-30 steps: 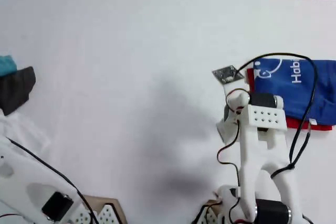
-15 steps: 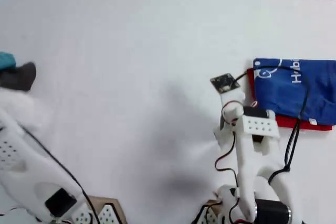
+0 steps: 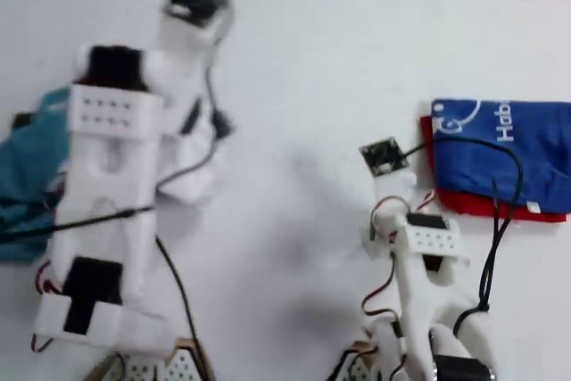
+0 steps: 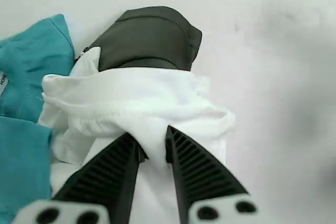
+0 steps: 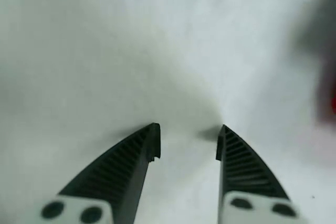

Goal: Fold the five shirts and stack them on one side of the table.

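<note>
My left gripper (image 4: 153,142) is shut on a fold of the white shirt (image 4: 142,103), which is bunched up between its fingers. A dark grey shirt (image 4: 149,35) lies just beyond it and a teal shirt (image 4: 31,56) beside it. In the high view the left arm (image 3: 116,131) stands raised over the table's left part, with white cloth (image 3: 192,180) hanging near it and the teal shirt (image 3: 31,158) to its left. A folded blue shirt (image 3: 508,149) lies on a folded red shirt (image 3: 500,207) at the right edge. My right gripper (image 5: 186,140) is open over bare table.
The right arm (image 3: 424,243) stands near the front edge, just left of the blue and red stack, its black cable looping over the blue shirt. The white table (image 3: 303,69) is bare across its middle and back.
The left arm has swung up from the front left corner over the table's left part, bringing the white shirt with it. The right arm has drawn back toward the front edge.
</note>
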Robot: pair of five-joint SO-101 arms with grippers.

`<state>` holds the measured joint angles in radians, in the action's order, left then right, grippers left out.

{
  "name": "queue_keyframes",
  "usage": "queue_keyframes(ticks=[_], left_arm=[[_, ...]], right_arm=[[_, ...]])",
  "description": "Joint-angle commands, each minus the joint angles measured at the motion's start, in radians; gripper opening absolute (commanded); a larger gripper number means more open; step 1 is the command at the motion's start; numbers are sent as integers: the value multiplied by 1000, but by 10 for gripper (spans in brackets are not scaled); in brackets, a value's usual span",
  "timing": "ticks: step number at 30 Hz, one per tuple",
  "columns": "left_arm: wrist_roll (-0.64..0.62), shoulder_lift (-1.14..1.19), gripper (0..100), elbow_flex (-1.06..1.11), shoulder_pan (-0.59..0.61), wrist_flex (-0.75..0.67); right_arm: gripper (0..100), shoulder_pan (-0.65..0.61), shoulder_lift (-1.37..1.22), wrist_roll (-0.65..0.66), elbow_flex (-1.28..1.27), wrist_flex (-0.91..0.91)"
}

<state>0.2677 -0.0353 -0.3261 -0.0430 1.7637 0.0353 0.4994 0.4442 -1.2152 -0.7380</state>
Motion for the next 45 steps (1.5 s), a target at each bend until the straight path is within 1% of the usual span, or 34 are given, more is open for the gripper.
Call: queue_keyframes(ticks=[1,12,19,23,25,29,30,32,37,39,41,43,45], left_arm=[[-6,-64,24,-62,-64,-14],[2,-72,24,-67,-157,-54],[-5,-91,24,-266,-155,-83],[2,-60,31,-211,-152,-77],[3,-38,81,-157,-144,-77],[8,-3,260,-101,-124,-44],[26,0,288,-104,-114,-34],[54,0,287,-127,-84,-28],[68,8,271,-196,87,-32],[118,12,269,-147,158,-37],[161,40,268,-51,218,-55],[175,81,268,48,284,-94],[173,124,268,130,351,-164]], right_arm=[[187,-7,35,-8,2,16],[187,-7,33,-8,2,21],[187,-7,31,-9,2,21],[187,-7,31,-9,2,21],[187,-7,31,-9,2,21],[187,-7,31,-9,2,21],[187,-7,31,-9,2,21],[187,-7,31,-9,2,21],[187,-7,31,-9,2,22],[187,-8,31,-9,2,22],[187,-8,31,-9,2,22],[187,-10,31,-9,2,22],[187,-28,31,-8,0,22]])
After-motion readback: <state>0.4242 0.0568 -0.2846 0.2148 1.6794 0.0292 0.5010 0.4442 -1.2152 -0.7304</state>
